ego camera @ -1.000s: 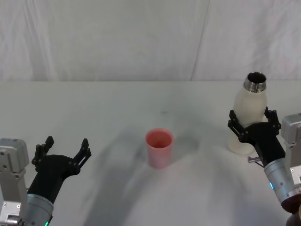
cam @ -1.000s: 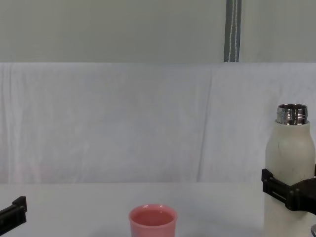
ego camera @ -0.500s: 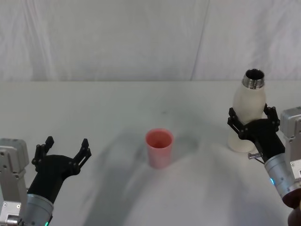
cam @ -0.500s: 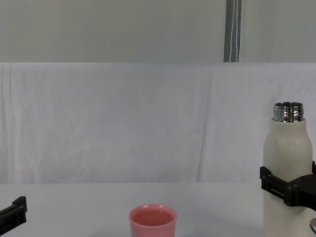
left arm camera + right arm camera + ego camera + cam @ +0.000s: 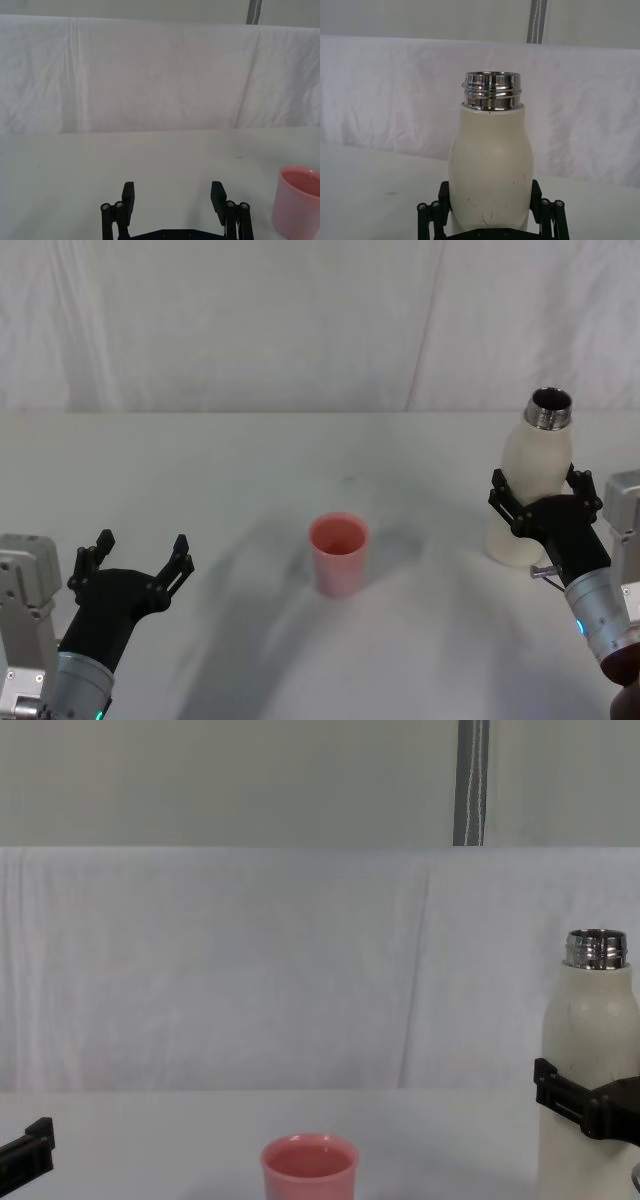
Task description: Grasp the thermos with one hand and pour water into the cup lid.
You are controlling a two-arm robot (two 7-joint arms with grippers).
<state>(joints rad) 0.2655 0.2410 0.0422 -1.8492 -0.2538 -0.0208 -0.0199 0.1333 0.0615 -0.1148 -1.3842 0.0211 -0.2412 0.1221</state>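
Black left pincer (image 5: 138, 560): resting low at the near left of the worktop (image 5: 250, 470), its fingers (image 5: 128, 196) spreading wide apart and holding nothing.
Pink cup lid (image 5: 339, 554): standing upright near the middle of the worktop, mouth facing up, well apart from both pincers; whether any water is sitting inside is hard to judge from these angles.
Cream-white thermos (image 5: 528, 484): standing at the right of the worktop, well apart from the cup lid, its steel neck (image 5: 492, 90) uncapped and pointing up; its base seems to be resting on the worktop.
Right pincer (image 5: 545, 502): reaching in from the near right and closing around the thermos's lower body, one black finger (image 5: 538, 205) pressing against each side.
White backdrop cloth (image 5: 250, 970): hanging behind the worktop's far edge.
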